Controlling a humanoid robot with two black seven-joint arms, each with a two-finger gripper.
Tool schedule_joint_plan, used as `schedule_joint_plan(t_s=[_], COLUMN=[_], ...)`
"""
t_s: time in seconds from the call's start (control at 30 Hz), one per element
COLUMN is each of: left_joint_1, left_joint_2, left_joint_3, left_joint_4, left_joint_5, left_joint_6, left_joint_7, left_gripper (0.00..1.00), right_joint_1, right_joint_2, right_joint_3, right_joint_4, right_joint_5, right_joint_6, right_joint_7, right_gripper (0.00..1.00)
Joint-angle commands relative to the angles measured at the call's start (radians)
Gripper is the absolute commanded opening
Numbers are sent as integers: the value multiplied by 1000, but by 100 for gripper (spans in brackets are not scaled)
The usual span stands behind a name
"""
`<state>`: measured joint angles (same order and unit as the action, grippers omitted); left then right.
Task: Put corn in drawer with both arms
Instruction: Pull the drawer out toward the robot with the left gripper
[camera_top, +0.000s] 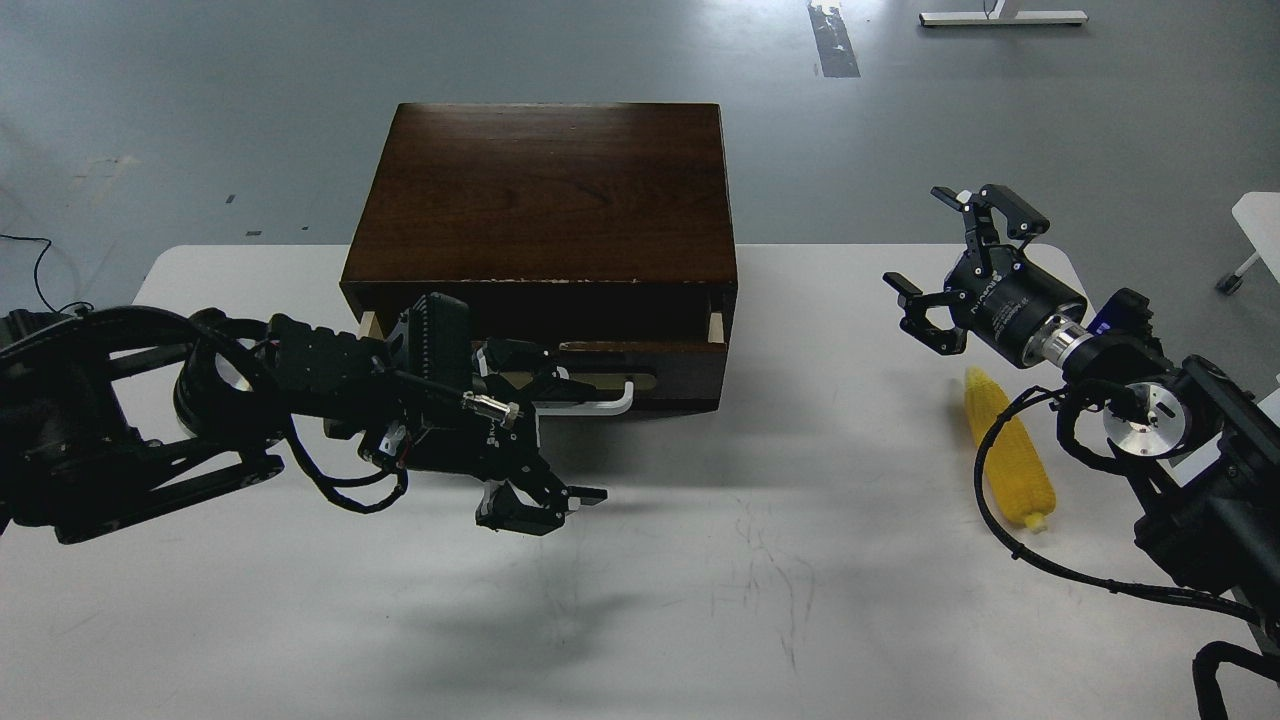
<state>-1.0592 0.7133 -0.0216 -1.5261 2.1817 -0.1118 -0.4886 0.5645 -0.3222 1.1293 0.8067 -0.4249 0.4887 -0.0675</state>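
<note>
Drawer (640, 375) at frame centre sits slightly open; the left hand (545, 440), fingers apart, brackets its white handle (605, 400), likely to pull. Corn (1010, 450) lies on the counter (700, 580) at right, below the spread, empty right hand (960, 270).

Yellow corn (1010, 450) flat; drawer (640, 372) ajar

drawer (640, 365) front half hidden by left arm (300, 390), handle (610, 400) partly covered
</note>
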Motion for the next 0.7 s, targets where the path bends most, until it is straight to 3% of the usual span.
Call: schedule_joint_plan(t_s=[0.0,0.67], left_joint_1=[-1,-2], left_joint_2=[0,14], left_joint_3=[0,0], left_joint_4=[7,-23], left_joint_5=[0,0], left_joint_6=[-2,-2], left_joint_7=[0,0], left_gripper=[98,98], right_joint_1=[0,0], right_joint_2=[0,0], right_joint_3=[0,0], right_joint_4=[-1,-1], right_joint_5=[0,0], right_joint_6=[0,0], right_joint_7=[0,0], right_gripper=[100,100])
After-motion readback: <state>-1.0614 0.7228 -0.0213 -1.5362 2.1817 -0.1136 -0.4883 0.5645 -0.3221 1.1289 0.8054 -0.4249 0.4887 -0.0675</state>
